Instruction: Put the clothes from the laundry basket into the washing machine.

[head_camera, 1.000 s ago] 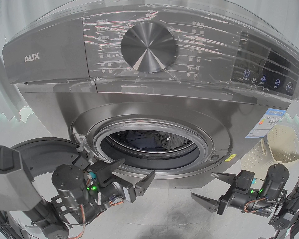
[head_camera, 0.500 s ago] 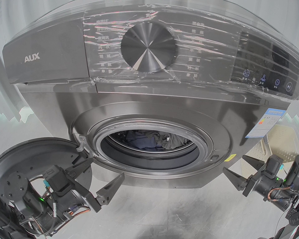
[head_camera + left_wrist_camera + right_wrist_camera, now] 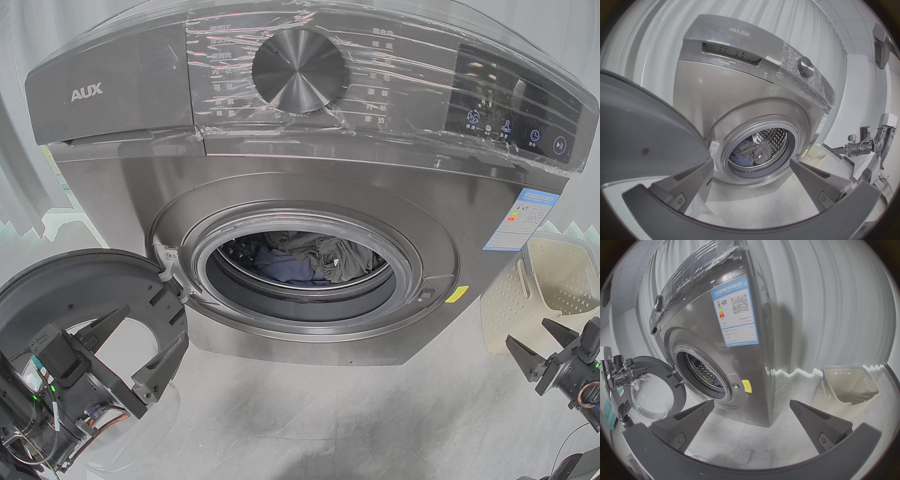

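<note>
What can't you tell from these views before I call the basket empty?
- Floor of the laundry basket: in the head view it is cut by the picture's edge and hidden by the basket's own wall. In the right wrist view it is too slanted to see.
- Count of clothes: one tangled dark heap.
- Lower part of the drum: behind the door ring in the head view.

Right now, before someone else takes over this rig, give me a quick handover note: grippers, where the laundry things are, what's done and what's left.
Left gripper: open, empty, low beside the open door.
Right gripper: open, empty, close to the laundry basket.
Clothes lie inside the washing machine. The basket stands to the right of the machine and looks empty as far as its inside shows.
Done: loading, apparently.
Left: check the basket's bottom for anything missed; the door is not yet shut.
</note>
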